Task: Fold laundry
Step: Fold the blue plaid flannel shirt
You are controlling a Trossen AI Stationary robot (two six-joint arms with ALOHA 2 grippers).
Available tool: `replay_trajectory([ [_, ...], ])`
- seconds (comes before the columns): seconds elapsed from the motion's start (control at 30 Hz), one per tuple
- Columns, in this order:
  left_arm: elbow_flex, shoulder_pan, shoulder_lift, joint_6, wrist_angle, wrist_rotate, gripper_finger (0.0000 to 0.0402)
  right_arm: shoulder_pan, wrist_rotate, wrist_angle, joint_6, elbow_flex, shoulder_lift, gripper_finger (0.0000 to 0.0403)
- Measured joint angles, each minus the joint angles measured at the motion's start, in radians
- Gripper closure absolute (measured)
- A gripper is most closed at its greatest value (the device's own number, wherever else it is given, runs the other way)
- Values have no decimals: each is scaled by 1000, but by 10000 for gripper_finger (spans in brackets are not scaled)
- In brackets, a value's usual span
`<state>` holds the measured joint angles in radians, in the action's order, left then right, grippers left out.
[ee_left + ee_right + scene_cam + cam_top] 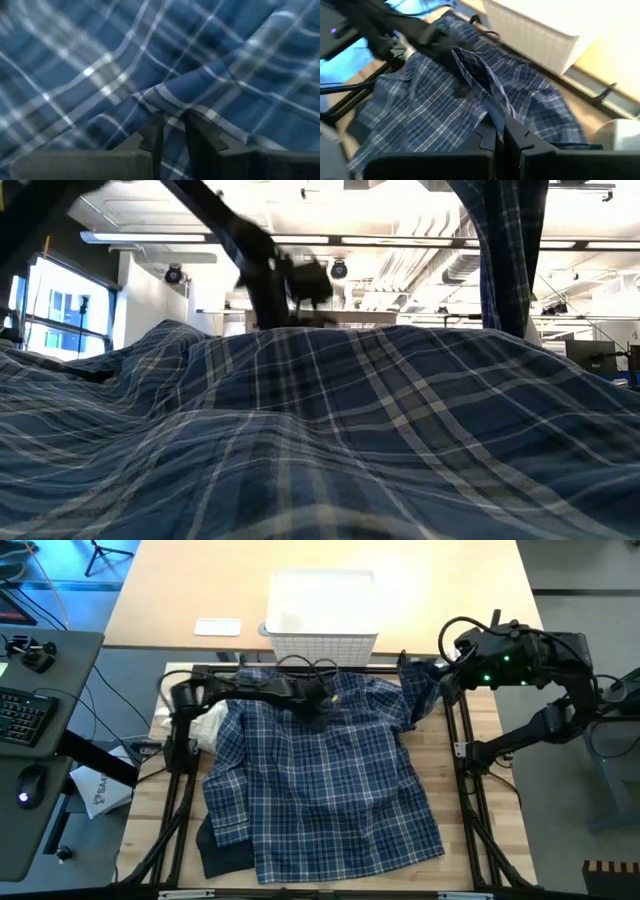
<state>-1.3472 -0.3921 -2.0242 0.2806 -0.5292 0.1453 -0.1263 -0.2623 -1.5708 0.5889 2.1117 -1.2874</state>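
Over on the table's left edge, a keyboard (22,712) and a mouse (30,783) sit on a dark side desk, and a white paper (100,790) lies just beside the black frame (178,780) that runs around the wooden work surface (480,730).

Inside that frame the plaid shirt (320,780) lies spread across most of the wood, rumpled, its blue-and-white checks reaching from the far edge down to the near one. A dark piece of clothing (222,858) peeks out from under the shirt's near left corner, and something white (208,725) shows beneath its left side.

Reaching in from the left, the left arm lies low over the far part of the shirt, and the left gripper (322,700) is down on the cloth near the middle of the far edge. In its wrist view the left fingers (152,142) stand close together with a raised fold of plaid between them, so it is pinching the shirt.

Behind that spot, on the pale table beyond the frame, stands the white basket (322,615), with a small white card (218,627) to its left.

Farther right, the right gripper (447,675) hovers above the far right corner of the wood, its fingers pressed together on the shirt's corner, which hangs lifted from it. From table height that lifted strip of plaid drops down in front of the ceiling lights.
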Motion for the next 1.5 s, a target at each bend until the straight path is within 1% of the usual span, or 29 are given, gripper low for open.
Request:
replay_trajectory([
  [0.03,0,-14,-22,14,0,1,338,8,10,0,10,0,-3,402],
  [0.17,-4,-68,-36,37,37,32,339,66,6,0,41,0,-14,402],
  [0.27,-1,-91,-8,4,54,41,339,124,-45,0,67,0,-22,402],
  [0.4,-26,-95,108,-89,20,46,339,191,-131,0,73,0,-42,402],
  [0.47,-28,-85,181,-126,-6,34,339,212,-145,0,65,0,-56,402],
  [0.63,-26,-27,356,-123,-37,7,339,260,-75,20,53,0,-119,402],
  [0.67,-26,-14,388,-121,-32,-2,339,269,-74,48,31,0,-138,402],
  [0.73,-26,14,444,-118,-18,-6,339,282,-60,175,-69,0,-179,402],
  [0.8,-26,40,490,-118,8,-5,339,277,18,373,-231,0,-231,402],
  [0.83,-26,49,513,-118,22,-5,339,270,85,497,-321,0,-259,402],
  [0.87,-26,57,535,-122,37,-5,339,264,173,634,-398,0,-290,402],
  [0.93,-26,68,579,-125,55,-3,339,252,389,876,-518,0,-345,402],
  [0.97,-26,69,598,-125,57,-1,339,238,460,932,-550,1,-364,402],
  [1.0,-26,69,619,-121,56,1,339,226,499,945,-563,1,-373,402],
  [1.1,-26,68,675,-122,35,3,339,187,503,934,-510,1,-379,402],
  [1.17,-26,68,709,-130,10,4,339,167,496,888,-427,1,-379,402],
  [1.23,-26,68,733,-144,-9,4,339,167,491,808,-305,1,-379,402],
  [1.3,-26,68,750,-146,-18,3,339,186,465,691,-179,0,-379,402],
  [1.43,-27,68,767,-206,-43,-14,339,266,332,395,-35,0,-414,402],
  [1.5,-27,70,767,-212,-64,-20,339,315,325,264,40,0,-456,402],
])
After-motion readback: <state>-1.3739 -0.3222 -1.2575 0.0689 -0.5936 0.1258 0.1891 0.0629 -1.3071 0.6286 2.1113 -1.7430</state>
